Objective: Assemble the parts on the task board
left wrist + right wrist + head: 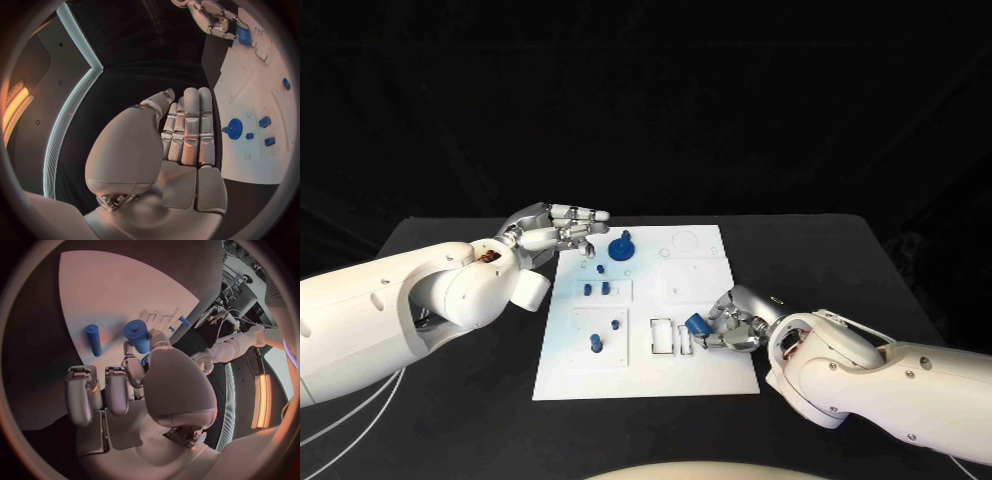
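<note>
The white task board (pixel 697 290) lies in the middle of the black table. A round blue part with a knob (pixel 620 247) stands near its far left corner, and several small blue pegs (pixel 597 290) stand along its left side. My left hand (pixel 563 226) hovers at that far left corner, fingers stretched out side by side (pixel 187 130) and holding nothing, just short of the round part (pixel 234 128). My right hand (pixel 734 322) is low over the board's near right side and pinches a small blue part (pixel 691 326) beside two narrow slots; this part (pixel 137 335) sits at its fingertips.
A blue peg (pixel 93 339) is on the board beside the held part. Round and square recesses (pixel 689 262) mark the board's far right half. Bare black table (pixel 459 235) surrounds the board. In the left wrist view, my right hand (pixel 212 17) is at the board's other end.
</note>
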You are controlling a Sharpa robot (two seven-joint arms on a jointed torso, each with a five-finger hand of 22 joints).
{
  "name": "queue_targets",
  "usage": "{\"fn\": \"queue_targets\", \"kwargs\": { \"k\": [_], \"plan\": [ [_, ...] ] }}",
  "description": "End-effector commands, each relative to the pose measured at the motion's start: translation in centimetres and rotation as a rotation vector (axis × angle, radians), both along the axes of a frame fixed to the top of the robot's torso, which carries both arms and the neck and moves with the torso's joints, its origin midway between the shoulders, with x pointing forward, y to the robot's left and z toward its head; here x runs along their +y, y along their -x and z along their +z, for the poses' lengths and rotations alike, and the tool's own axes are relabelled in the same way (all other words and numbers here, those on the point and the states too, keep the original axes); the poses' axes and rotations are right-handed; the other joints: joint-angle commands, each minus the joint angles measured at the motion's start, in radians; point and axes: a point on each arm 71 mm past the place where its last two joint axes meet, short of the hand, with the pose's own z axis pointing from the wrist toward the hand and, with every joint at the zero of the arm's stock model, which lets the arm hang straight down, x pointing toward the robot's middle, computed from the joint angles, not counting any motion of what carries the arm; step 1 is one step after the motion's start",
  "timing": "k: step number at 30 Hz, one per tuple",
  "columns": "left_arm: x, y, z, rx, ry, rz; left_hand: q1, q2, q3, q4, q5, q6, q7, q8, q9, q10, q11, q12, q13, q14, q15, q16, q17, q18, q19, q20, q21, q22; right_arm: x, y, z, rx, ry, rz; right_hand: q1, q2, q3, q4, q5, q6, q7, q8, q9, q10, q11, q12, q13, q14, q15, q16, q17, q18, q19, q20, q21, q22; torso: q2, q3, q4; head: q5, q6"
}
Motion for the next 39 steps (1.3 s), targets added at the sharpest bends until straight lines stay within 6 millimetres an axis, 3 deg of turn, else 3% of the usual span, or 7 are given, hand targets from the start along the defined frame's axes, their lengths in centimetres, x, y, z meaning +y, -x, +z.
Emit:
{"fn": "queue_targets", "kwargs": {
  "k": [1,16,25,39],
  "plan": [
    [-0.3,0.1,0.1,0.003,0.01,-0.023,0.008,0.005,-0.002,-0.004,0.0,-0.005,-0.002,0.004,-0.001,-0.006,0.003,0.006,0.001,-0.005,0.001,-0.005,-0.001,0.014,-0.002,0.007,-0.005,-0.001,-0.1,0.0,0.4,-0.009,-0.052,-0.048,0.006,0.024,-0.002,0.012,0.008,0.017,-0.014,0.014,0.023,0.009,0.0,0.004,0.002,0.067,-0.007,0.006,0.077,-0.018,0.082,-0.006,0.01,0.248,0.0,-0.0006,-0.0001,0.001,0.0],
    [-0.4,0.1,0.0,0.002,0.011,-0.027,0.009,0.005,-0.002,-0.004,0.0,-0.006,-0.002,0.004,-0.001,-0.007,0.003,0.006,0.001,-0.005,0.001,-0.006,-0.001,0.014,-0.003,0.006,-0.005,-0.001,2.6,0.2,0.7,0.067,-0.091,0.028,-0.019,0.021,-0.007,0.033,0.016,0.021,-0.016,0.017,0.029,0.014,-0.001,0.001,0.002,0.068,-0.008,0.008,0.081,-0.019,0.084,-0.009,0.014,0.249,0.002,-0.0007,-0.0001,0.007,-0.004],
    [-0.4,0.1,0.1,-0.002,0.013,-0.032,0.02,0.008,0.002,-0.011,0.001,-0.007,-0.001,0.004,-0.002,-0.008,0.003,0.008,0.001,-0.007,0.001,-0.007,-0.002,0.014,-0.003,0.006,-0.005,-0.001,4.6,-0.4,0.1,0.124,-0.059,0.088,-0.048,0.022,-0.017,0.036,-0.001,0.023,-0.016,0.02,0.033,0.016,-0.002,-0.006,-0.001,0.068,-0.008,0.008,0.082,-0.019,0.084,-0.009,0.014,0.249,0.002,-0.0006,0.0014,0.011,-0.005],
    [-0.4,0.2,0.1,-0.001,0.014,-0.035,0.02,0.008,0.001,-0.011,0.0,-0.008,0.0,0.004,-0.002,-0.009,0.004,0.008,0.001,-0.008,0.001,-0.007,-0.002,0.014,-0.003,0.006,-0.005,-0.001,5.3,-0.8,-0.2,0.138,-0.05,0.099,-0.129,0.029,-0.052,0.036,-0.047,0.029,-0.019,0.023,0.044,0.021,-0.003,-0.013,-0.002,0.069,-0.009,0.011,0.087,-0.019,0.084,-0.009,0.015,0.249,0.002,-0.0008,-0.0002,0.02,-0.011]
  ]
}}
